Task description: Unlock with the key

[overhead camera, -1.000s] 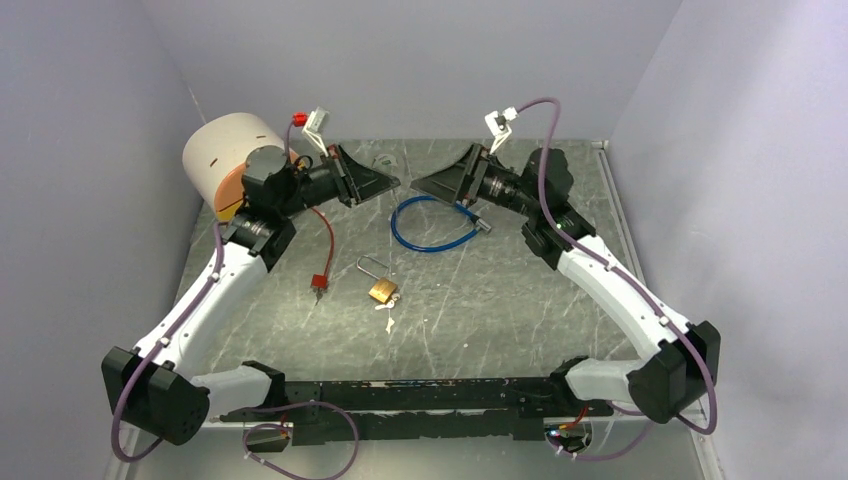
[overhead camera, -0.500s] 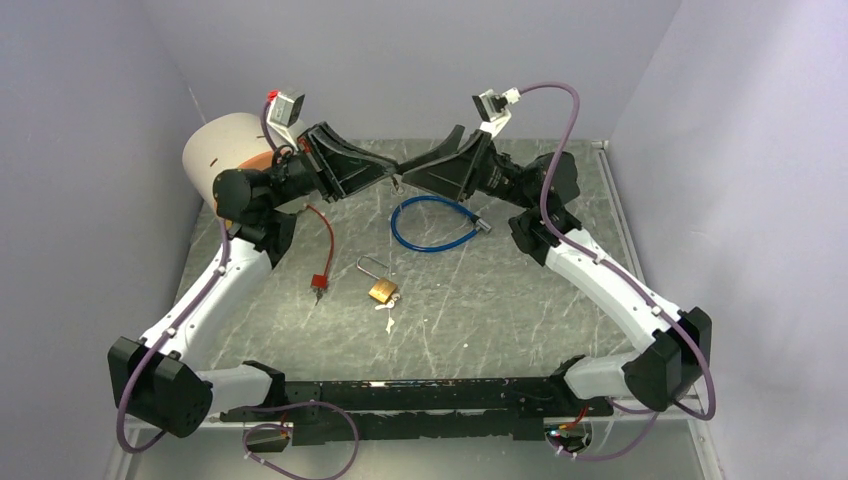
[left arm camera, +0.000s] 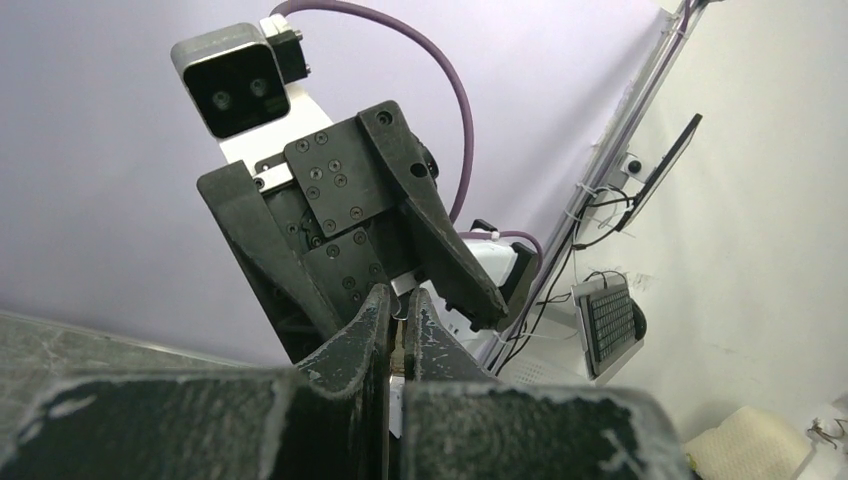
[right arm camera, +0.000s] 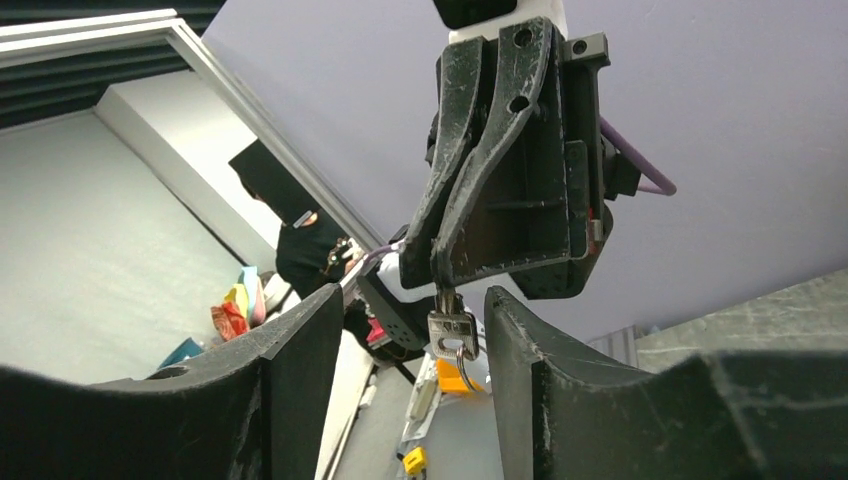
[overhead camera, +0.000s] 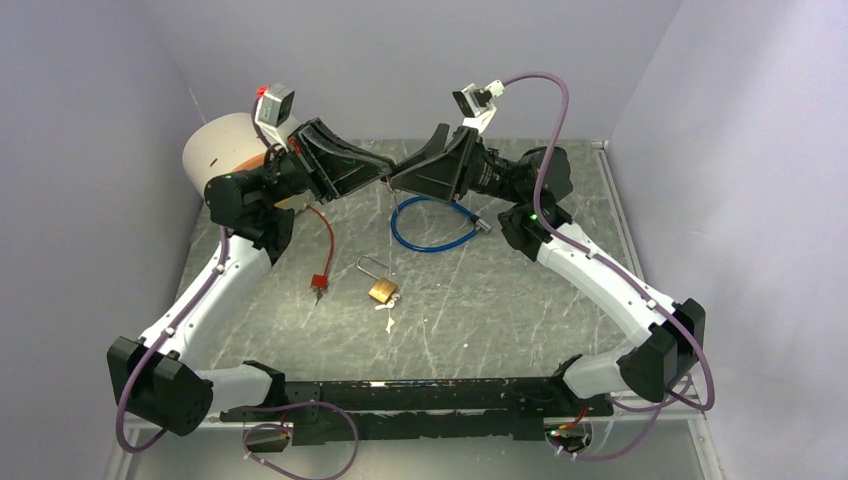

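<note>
Over the last second the left gripper [right arm camera: 440, 262] and right gripper [right arm camera: 412, 300] have risen and swung inward, meeting in mid-air above the blue cable lock [overhead camera: 432, 222]. The left is clamped on the key [right arm camera: 452, 330], head hanging free, likely offered for a handover; the right straddles it, jaws apart. The padlock [overhead camera: 381, 290] lies on the table [overhead camera: 500, 300]

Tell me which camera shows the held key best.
Right wrist: the key hangs in plain sight from the left gripper, ring attached. Left wrist shows only a sliver of it; the top view, just a speck.
</note>
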You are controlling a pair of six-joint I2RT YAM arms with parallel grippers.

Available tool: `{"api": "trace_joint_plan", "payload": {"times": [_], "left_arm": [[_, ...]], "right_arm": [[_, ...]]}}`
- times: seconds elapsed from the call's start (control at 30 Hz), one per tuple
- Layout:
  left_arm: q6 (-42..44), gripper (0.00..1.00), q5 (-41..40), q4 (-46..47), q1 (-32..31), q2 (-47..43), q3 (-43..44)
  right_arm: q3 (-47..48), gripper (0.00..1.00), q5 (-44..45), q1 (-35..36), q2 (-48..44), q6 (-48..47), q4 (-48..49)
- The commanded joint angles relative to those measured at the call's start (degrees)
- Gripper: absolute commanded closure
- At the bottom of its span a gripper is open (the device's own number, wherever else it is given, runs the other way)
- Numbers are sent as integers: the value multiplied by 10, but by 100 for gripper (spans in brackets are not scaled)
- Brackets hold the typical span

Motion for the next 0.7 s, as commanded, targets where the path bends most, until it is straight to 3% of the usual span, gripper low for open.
{"api": "trace_joint_plan", "payload": {"times": [0.0,0.4,0.5,0.53,0.67], "left_arm": [[-2,97,-6,47,0,-5,27],[19,98,-17,24,0,-12,26],[25,97,-20,6,0,-16,22],[26,95,-21,1,0,-17,21],[40,62,-31,-45,0,-28,14]], "right_arm": [[-2,46,-13,3,-23,3,35],[-5,99,-15,4,-24,7,34],[-4,100,-6,4,-31,-12,8],[-5,100,-4,4,-34,-19,-2],[-9,100,9,1,-45,-64,-61]]}}
